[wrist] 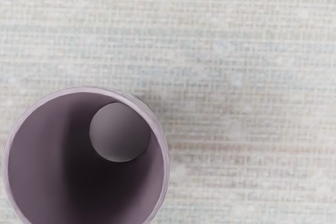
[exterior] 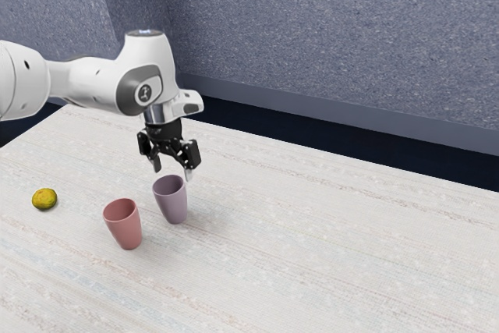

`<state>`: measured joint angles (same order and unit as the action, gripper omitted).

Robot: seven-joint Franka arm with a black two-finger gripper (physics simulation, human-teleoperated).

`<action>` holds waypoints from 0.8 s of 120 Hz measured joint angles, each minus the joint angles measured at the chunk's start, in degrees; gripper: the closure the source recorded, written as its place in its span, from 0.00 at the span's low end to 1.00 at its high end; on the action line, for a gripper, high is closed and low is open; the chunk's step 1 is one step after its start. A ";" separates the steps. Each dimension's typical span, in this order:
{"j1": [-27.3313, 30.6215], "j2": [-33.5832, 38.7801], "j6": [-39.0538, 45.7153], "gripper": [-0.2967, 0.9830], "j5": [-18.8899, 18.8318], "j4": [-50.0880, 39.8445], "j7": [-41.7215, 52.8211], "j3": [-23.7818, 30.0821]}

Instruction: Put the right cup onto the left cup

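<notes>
Seeing the red cup [exterior: 126, 232] nearest the exterior camera, standing upright on the pale table [exterior: 335, 247]. Finding the mauve cup [exterior: 173, 207] just beside it, farther off and toward the exterior view's right, also standing upright; taking this one for the cup to lift. Holding the gripper [exterior: 172, 171] empty above its rim, fingers spreading wide. Risking a knock or a topple by coming down off centre, judging by the mauve cup's place away from the wrist view's middle. Risking, afterward, a crooked perch instead of a clean nesting by releasing askew over the red rim. Having trouble telling contact from a slight gap between fingertip and mauve rim; losing part of that rim past the wrist view's edge; not making out the red cup's inner bottom.
</notes>
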<state>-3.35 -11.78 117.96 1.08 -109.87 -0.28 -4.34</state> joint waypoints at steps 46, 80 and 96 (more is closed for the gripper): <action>0.72 -3.15 1.13 0.25 0.02 0.57 -0.01 0.08; 0.48 -5.91 1.31 0.26 0.11 1.98 -0.03 0.25; 0.53 -6.91 1.35 0.26 0.13 2.27 -0.03 0.42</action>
<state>-2.82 -18.69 119.31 1.21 -107.59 -0.31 -3.91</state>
